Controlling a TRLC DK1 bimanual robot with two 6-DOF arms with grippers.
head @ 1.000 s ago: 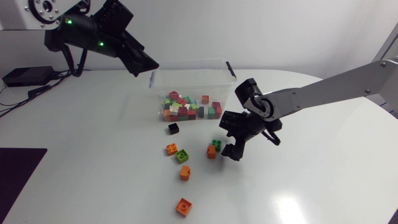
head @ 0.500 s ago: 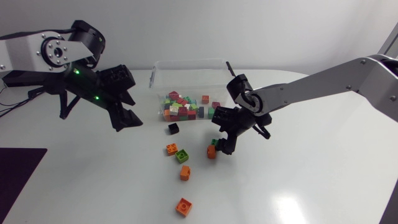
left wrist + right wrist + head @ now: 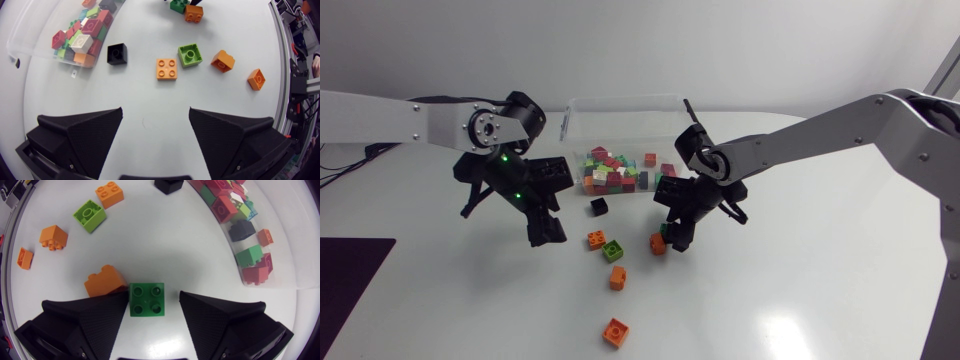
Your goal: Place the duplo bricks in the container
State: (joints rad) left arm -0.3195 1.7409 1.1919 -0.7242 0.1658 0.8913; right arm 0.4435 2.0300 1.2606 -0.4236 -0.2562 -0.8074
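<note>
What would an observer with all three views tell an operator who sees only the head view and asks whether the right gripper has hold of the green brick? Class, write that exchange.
Operator: From the head view, the right gripper covers most of the green brick. Is the brick gripped?
Observer: No. The right wrist view shows it flat on the table, studs up, between open fingers, with a clear gap on one side.
Operator: Is the orange brick next to it caught in there too?
Observer: No. It sits outside the fingers, close to one fingertip. Only the green brick is between them.
</note>
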